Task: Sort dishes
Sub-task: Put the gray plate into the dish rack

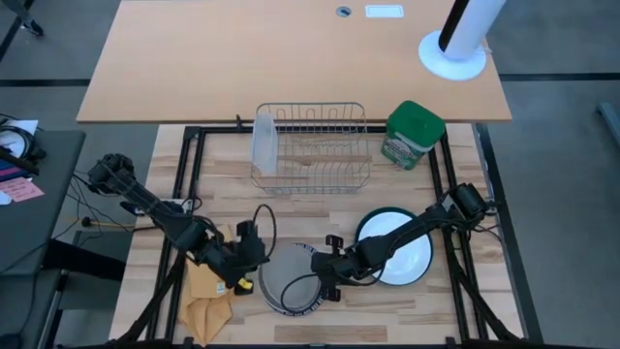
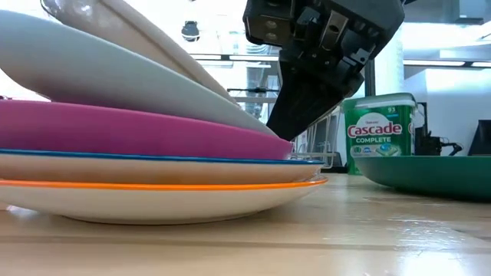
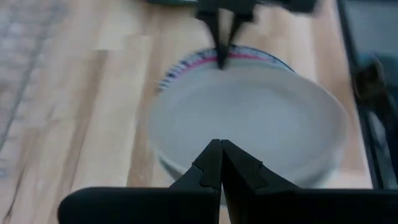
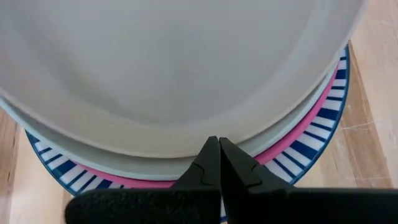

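Note:
A stack of small dishes [image 1: 289, 289] lies near the table's front edge. At the bottom is an orange-rimmed plate [image 2: 161, 201], then a blue-striped one [image 4: 323, 134], then a magenta one [image 2: 130, 132]. Two pale grey plates [image 2: 100, 73] lean on top, raised toward the left. My right gripper [image 4: 214, 142] is shut at the stack's right rim. My left gripper [image 3: 219, 144] is shut over the grey plate's [image 3: 249, 118] left side. A larger white plate with a dark green rim [image 1: 397, 247] lies flat to the right. My right gripper sets its shut fingertips [image 2: 275, 132] against the rim of the lower grey plate [image 4: 186, 155], just above the magenta plate. It comes slanting down from the table's right. That rim rests on the magenta plate and the grey plates rise away from it. Whether my left gripper touches the grey plate cannot be told.
A wire dish rack [image 1: 315, 150] stands at the back, with a white plate on edge at its left end. A green canister [image 1: 415, 134] is right of the rack. A yellow cloth [image 1: 208, 302] lies left of the stack. A black frame [image 1: 194, 165] borders the work area.

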### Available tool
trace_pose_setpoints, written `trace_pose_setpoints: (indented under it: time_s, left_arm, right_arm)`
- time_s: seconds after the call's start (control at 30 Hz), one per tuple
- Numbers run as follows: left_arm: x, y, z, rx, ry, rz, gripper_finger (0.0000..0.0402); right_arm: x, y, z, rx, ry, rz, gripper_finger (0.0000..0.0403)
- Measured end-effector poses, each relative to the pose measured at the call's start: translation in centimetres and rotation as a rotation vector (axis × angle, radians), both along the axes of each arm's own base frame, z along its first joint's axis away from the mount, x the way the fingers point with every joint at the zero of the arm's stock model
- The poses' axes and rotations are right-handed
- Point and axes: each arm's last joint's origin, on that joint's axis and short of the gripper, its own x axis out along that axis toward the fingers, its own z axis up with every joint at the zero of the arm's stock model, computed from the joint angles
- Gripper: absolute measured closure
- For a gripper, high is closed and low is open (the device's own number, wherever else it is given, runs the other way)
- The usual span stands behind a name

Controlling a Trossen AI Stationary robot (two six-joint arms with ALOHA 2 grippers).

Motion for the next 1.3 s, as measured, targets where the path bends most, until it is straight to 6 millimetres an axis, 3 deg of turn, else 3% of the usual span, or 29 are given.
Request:
trace_pose_setpoints:
  time_s: [0.13,0.33,0.5,0.7,1.03,1.3]
  left_arm:
    - [-1.2,-1.8,0.0,0.04,-0.004,-0.143,0.0373]
    - [-1.8,-3.1,-0.2,0.163,-0.053,-0.188,0.0294]
    - [-0.9,-4.5,-2.9,0.362,0.024,-0.347,0.0232]
    - [0.5,-5.7,-5.9,0.586,0.082,-0.402,0.0195]
    - [1.7,-6.1,-8.0,0.846,0.116,-0.478,0.0196]
    - [1.5,-6.3,-7.0,0.885,0.087,-0.462,0.0271]
  right_arm:
    - [0.1,-0.1,0.0,0.002,0.001,-0.003,0.0403]
    - [0.1,-0.1,0.0,0.003,-0.002,-0.003,0.0403]
    - [0.1,-0.1,0.1,0.004,-0.005,-0.003,0.0403]
    - [0.1,-0.1,0.1,0.003,-0.007,-0.004,0.0403]
    - [0.1,-0.1,0.1,0.003,-0.007,-0.005,0.0403]
    - [0.0,-0.3,0.4,-0.054,-0.024,-0.019,0.0403]
